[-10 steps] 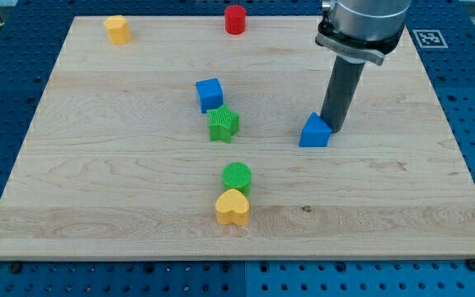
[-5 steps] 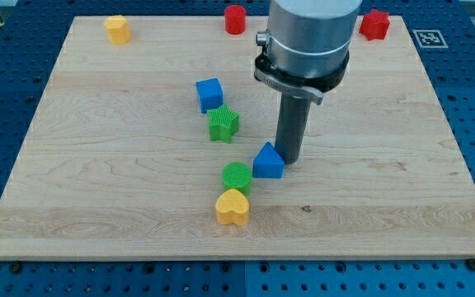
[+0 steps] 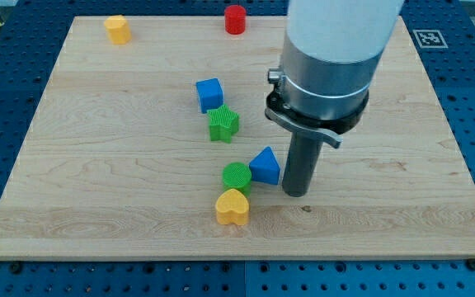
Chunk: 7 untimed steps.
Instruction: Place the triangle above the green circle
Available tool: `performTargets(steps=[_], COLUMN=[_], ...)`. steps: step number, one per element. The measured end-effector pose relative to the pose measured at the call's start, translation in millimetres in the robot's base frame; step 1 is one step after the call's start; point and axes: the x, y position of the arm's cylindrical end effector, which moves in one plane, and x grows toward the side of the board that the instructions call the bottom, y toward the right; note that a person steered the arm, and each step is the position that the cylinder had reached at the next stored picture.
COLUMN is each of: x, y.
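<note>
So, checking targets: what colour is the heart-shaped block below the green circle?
Yellow heart, clearest in the camera view.

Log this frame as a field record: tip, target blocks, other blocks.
tip: my tip, just right of the blue triangle block, at its lower right
blue triangle block: against the green circle's upper right, not yet above it
green circle block: touching the yellow heart block below it
centre: blue cube, green star
top edge: yellow block, red cylinder
</note>
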Motion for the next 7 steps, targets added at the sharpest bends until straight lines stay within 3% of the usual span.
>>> performTargets(steps=[7], x=[-27.8], y=[-35.6])
